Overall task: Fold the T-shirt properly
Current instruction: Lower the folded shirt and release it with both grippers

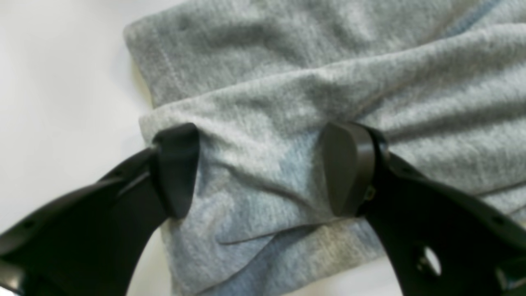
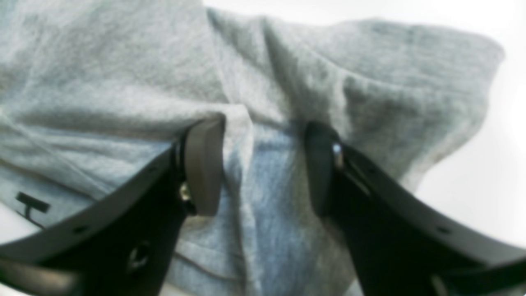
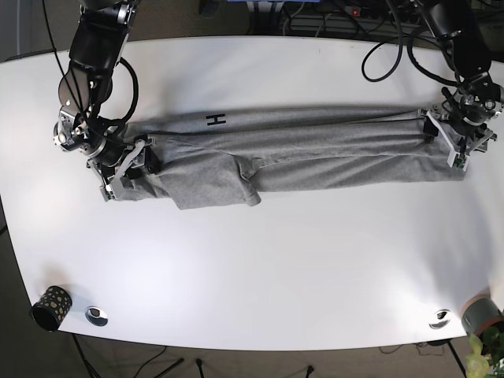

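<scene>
Table point(image 3: 260, 268): white, smooth, rounded corners; fills most of the base view.

Shirt point(image 3: 299, 150): grey knit, heathered, lying across the table's upper middle as a long narrow band running 9 to 3 o'clock. Folded lengthwise in overlapping layers, with long creases along the band. A looser flap hangs toward 6 o'clock left of centre. A small black mark shows on the upper edge, at about 10 o'clock from the band's centre.

Right gripper point(image 2: 259, 164): at the band's 9 o'clock end in the base view point(image 3: 130, 167). Jaws apart, one dark pad point(image 2: 203, 164) on either side of a raised ridge of cloth; the wrist view is blurred (whether the pads press the cloth I cannot tell). The fabric here bunches in soft rolls.

Left gripper point(image 1: 263, 168): at the band's 3 o'clock end in the base view point(image 3: 457, 134). Jaws wide apart, straddling a folded corner of the shirt; the layered hem lies between and below the pads point(image 1: 349, 168).

Small items: a dark spotted cup point(image 3: 50, 305) at the table's 7 o'clock corner, a metal disc point(image 3: 96, 315) just beside it, another disc point(image 3: 439, 318) at 5 o'clock.
</scene>
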